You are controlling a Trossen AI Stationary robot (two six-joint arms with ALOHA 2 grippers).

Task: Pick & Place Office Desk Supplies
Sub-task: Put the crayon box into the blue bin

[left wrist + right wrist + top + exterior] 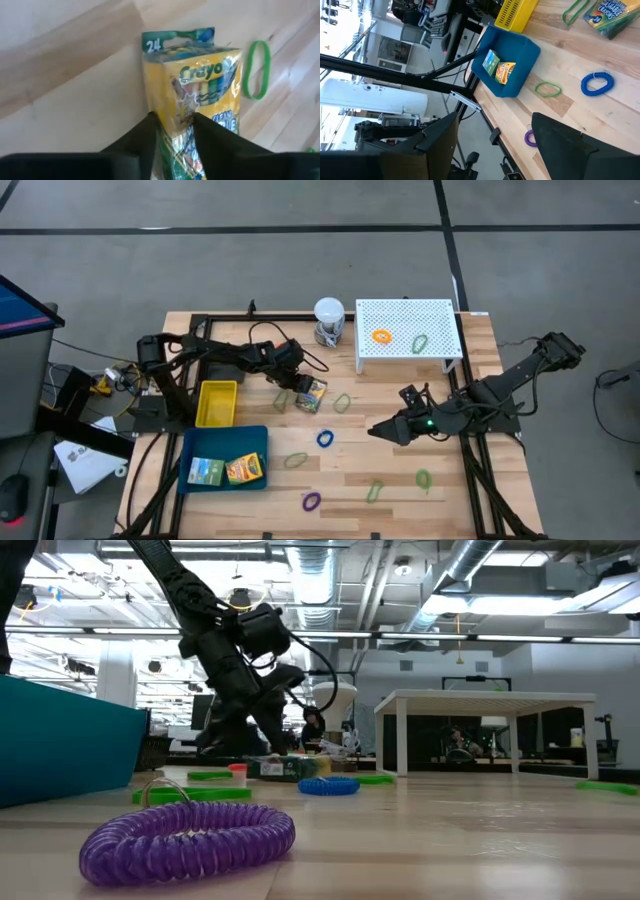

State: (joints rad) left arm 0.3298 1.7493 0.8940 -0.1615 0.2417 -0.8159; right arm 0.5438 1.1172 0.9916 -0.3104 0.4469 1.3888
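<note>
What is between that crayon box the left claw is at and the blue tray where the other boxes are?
Only bare table lies between the crayon box and the blue tray; the yellow bin is off to the left. A green loop lies by the box. The left gripper straddles the box; lifted, it should clear both.

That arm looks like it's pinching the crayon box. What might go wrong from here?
1. The left gripper straddles only one end of the crayon box, so the box might tilt or slip when lifted.
2. A green loop lies right beside the box and could get dragged along.
3. The blue tray already holds two packets, so a third may land on top rather than flat.

The right gripper waits open, well clear of the box.
</note>
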